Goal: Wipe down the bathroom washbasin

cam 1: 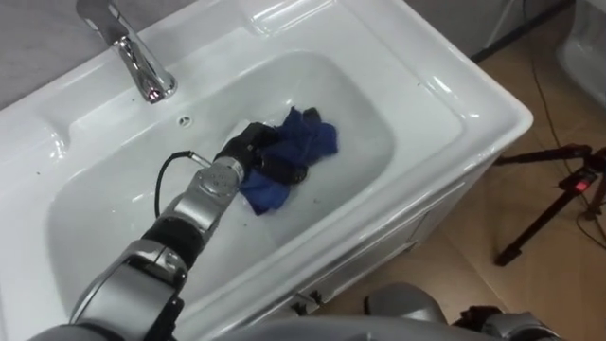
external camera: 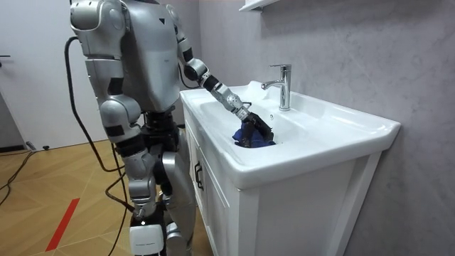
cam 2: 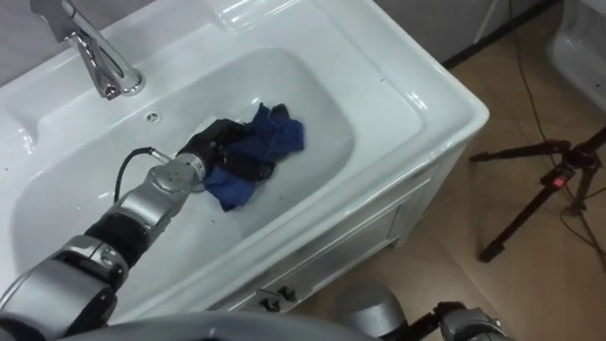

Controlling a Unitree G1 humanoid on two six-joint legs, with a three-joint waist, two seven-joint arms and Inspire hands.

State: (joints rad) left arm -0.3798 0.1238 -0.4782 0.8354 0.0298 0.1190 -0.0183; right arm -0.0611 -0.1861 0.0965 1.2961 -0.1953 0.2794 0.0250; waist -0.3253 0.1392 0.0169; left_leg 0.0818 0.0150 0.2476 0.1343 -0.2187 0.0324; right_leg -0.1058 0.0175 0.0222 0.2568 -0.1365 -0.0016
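On blue cloth [cam 1: 308,142] in basin [cam 1: 374,109]: left hand [cam 1: 254,150] (fingers sunk among folds; cannot tell grip).

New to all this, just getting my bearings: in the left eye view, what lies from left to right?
Faucet → left robot hand → blue cloth in the basin → tripod.

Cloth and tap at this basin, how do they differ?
The cloth is dark blue and crumpled; the tap is shiny metal and rigid. The cloth lies down in the basin, touched by the left hand (cannot tell grip); the tap stands on the back rim, untouched. Both are at the same white basin.
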